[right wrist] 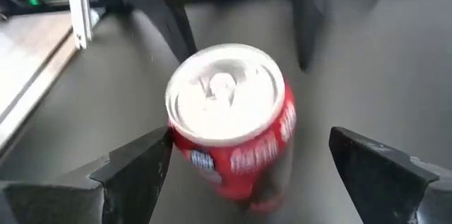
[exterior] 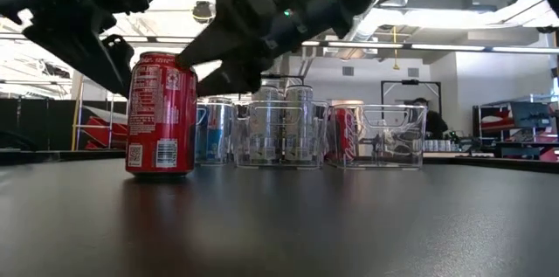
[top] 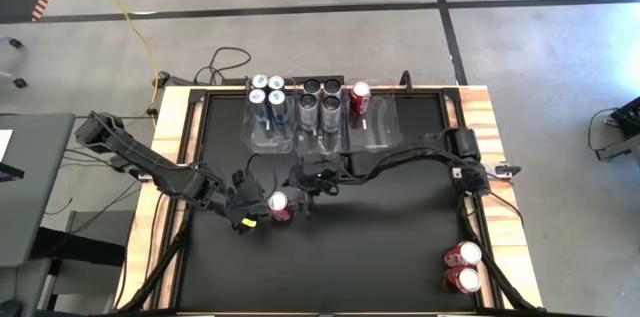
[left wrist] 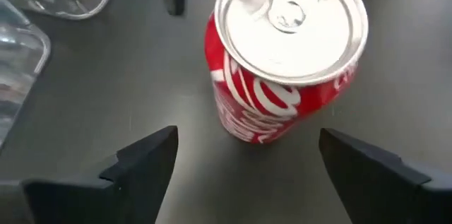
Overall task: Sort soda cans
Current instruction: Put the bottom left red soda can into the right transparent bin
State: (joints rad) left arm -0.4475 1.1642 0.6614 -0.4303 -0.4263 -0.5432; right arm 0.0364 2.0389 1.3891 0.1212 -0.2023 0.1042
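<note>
One soda can (top: 281, 206) stands upright mid-table between the left gripper (top: 254, 209) and right gripper (top: 306, 189). Three bins (top: 375, 127) sit side by side along the far edge, holding cans. Two cans (top: 462, 266) stand at the near right corner.

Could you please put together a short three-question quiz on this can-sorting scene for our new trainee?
1. True or false: the red can between the two grippers stands upright on the table.
2. How many red cans are in the right-hand bin? A) none B) one C) three
3. Fill in: two more red cans wait at the table's near-____ corner.

Key:
1. True; the left gripper and right gripper are both open around it, neither gripping.
2. B; a single binned red can stands there.
3. right
</note>
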